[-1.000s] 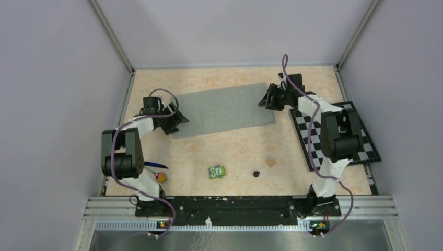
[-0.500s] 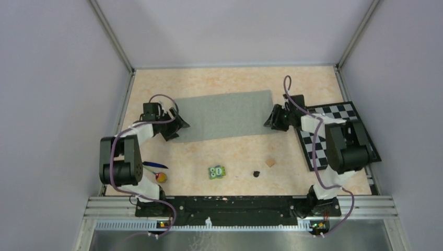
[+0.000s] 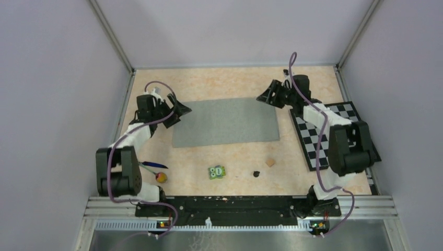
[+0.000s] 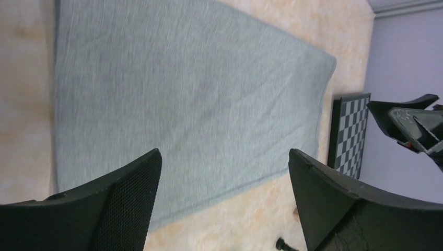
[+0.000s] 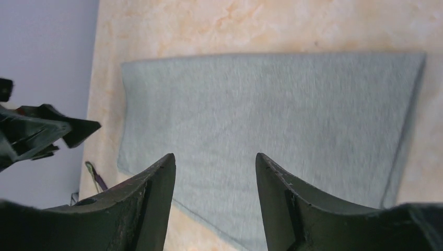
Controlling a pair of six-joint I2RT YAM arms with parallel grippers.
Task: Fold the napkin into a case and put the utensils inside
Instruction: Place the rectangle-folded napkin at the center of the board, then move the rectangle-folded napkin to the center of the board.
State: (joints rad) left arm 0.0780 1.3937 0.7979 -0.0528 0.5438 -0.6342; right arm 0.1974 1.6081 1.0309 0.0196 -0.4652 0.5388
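Beige tabletop (image 3: pixel 235 154) with the grey napkin (image 3: pixel 225 121) laid flat between two open grippers.

The left gripper (image 3: pixel 180 109) and right gripper (image 3: pixel 265 97) each hang with jaws spread and empty, one near each far corner of the napkin and raised clear of the cloth. One gripper at each short end suits a two-handed fold, which is judged to be the step in hand. The napkin lies just beside the checkerboard mat (image 3: pixel 334 137). Its right end appears doubled, though blur in the wrist view leaves this uncertain. The blue utensil (image 3: pixel 152 165) and yellow-headed utensil (image 3: pixel 162 177) rest well apart from the napkin, beside the left arm base, not yet cased.
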